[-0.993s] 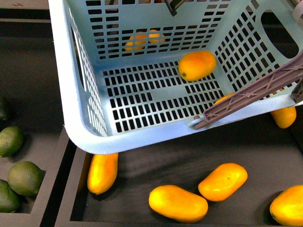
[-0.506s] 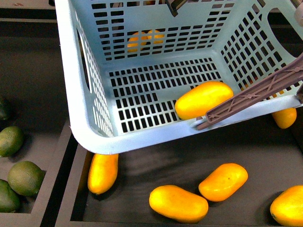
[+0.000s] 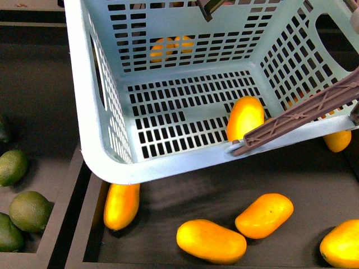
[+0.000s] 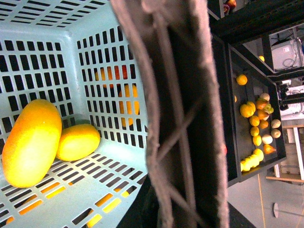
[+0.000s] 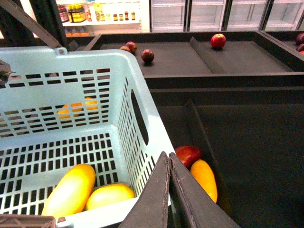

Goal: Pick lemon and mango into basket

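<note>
Yellow-orange mango (image 3: 245, 118) inside tilted turquoise basket (image 3: 106, 151)

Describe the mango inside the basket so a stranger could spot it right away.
Find the light turquoise basket with slotted walls. On its floor, by the near wall under the brown handle, lies a mango. The other mangoes lie outside on the dark shelf; this one is inside.

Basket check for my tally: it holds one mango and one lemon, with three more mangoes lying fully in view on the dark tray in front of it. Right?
Right. The basket holds two yellow fruits, a longer mango and a smaller lemon, side by side in the right wrist view. The three mangoes in front are as you say.
</note>
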{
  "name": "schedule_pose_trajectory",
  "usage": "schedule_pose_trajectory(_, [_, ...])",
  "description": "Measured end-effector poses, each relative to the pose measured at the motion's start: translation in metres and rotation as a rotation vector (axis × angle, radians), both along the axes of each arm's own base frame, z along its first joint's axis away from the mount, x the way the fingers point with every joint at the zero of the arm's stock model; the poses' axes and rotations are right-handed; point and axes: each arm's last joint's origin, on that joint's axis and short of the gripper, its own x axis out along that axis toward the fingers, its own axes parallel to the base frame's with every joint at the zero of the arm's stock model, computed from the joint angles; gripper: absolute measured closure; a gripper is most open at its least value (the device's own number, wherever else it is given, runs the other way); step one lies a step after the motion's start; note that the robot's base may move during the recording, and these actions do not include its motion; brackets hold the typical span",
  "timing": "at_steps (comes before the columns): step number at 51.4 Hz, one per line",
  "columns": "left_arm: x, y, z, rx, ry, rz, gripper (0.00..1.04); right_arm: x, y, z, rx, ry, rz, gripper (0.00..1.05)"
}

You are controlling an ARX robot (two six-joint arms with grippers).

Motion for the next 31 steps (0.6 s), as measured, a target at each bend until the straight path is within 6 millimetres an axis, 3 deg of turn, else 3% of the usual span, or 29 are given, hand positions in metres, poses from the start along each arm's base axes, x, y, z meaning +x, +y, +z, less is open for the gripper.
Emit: schedule_pose_trajectory(31, [0.000, 0.000, 0.000, 0.002, -0.002, 0.000, 1.00, -0.033, 0.000, 0.011, 0.000, -0.033, 0.000, 1.03])
